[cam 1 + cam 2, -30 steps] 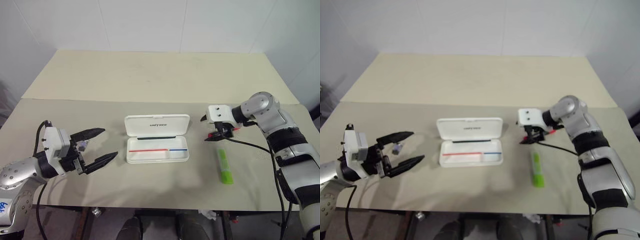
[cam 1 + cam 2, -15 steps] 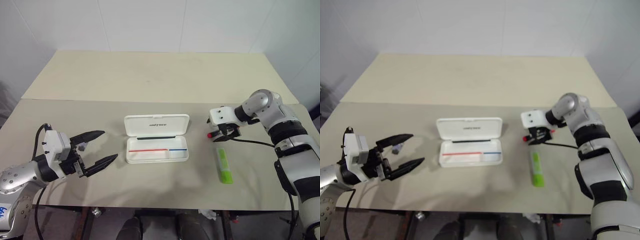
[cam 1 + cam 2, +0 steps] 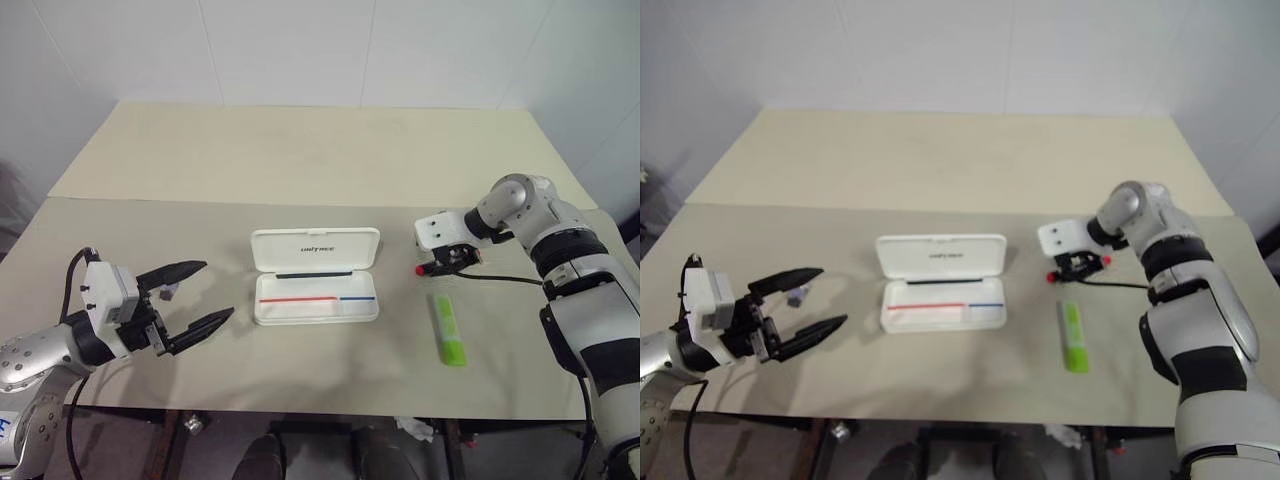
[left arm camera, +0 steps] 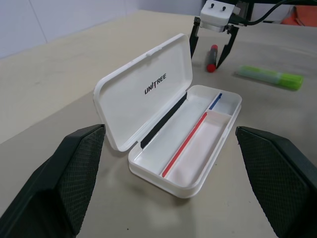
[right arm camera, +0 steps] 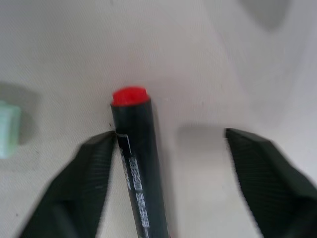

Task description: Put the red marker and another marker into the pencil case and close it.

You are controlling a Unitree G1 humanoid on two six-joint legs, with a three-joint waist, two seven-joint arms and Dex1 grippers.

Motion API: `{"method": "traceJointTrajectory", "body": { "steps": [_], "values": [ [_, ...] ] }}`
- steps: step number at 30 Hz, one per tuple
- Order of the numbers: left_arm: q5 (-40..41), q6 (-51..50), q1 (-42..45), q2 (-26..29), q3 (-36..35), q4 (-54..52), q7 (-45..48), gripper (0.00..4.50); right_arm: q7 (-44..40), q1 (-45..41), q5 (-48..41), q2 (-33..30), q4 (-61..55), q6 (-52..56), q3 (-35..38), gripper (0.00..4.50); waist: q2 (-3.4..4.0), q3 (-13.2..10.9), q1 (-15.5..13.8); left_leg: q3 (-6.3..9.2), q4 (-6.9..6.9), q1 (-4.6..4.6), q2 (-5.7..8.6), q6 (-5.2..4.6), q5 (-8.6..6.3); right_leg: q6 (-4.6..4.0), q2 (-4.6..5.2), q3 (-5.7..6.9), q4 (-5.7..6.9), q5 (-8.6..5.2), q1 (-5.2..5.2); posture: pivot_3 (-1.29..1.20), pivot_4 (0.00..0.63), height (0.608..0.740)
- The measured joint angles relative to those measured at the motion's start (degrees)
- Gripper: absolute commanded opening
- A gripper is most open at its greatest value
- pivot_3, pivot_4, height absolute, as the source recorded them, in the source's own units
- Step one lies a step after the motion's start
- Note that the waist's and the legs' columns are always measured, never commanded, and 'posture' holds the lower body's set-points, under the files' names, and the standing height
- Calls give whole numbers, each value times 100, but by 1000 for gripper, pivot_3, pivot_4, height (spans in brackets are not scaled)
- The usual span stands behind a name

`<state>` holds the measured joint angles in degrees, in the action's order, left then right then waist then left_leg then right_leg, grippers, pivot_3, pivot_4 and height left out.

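Between right gripper (image 5: pixel 163 163) fingers: red marker (image 5: pixel 136 153), touching one.

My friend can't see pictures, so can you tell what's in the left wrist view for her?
A white pencil case lies open on a beige table, lid tipped back, tray with no markers in it. Beyond it, the right gripper stands with its open fingers on either side of the red marker. A green marker lies nearby, and the left gripper is open in front.

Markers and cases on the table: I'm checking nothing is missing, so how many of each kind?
Markers: 2, the red marker and the green marker
Cases: 1, the open case
Total: 3
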<state>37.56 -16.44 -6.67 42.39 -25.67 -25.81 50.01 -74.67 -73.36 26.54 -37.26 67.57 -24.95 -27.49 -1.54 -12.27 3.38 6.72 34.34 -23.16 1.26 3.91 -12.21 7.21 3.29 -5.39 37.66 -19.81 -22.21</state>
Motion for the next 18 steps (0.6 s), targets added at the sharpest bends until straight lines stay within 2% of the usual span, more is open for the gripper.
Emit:
{"method": "traceJointTrajectory", "body": {
  "steps": [4,6,18],
  "values": [
    [7,0,-17,0,-68,-53,-21,4500,112,-20,80,66,65,-1,0,989,0,0,20,-1,2,4,-1,0,1,0,-3,-2,4,2,2,0,150,740],
    [7,0,-17,0,-76,-53,-23,4500,180,-23,81,88,83,1,13,560,0,0,32,0,1,5,-3,1,1,0,-5,-2,6,2,0,0,150,740],
    [9,-2,152,35,-80,-36,59,4500,800,-27,-378,411,-25,326,593,560,1,-1,144,-4,-17,-2,-7,3,2,-1,-9,-9,8,1,-18,0,150,740]
  ]
}}
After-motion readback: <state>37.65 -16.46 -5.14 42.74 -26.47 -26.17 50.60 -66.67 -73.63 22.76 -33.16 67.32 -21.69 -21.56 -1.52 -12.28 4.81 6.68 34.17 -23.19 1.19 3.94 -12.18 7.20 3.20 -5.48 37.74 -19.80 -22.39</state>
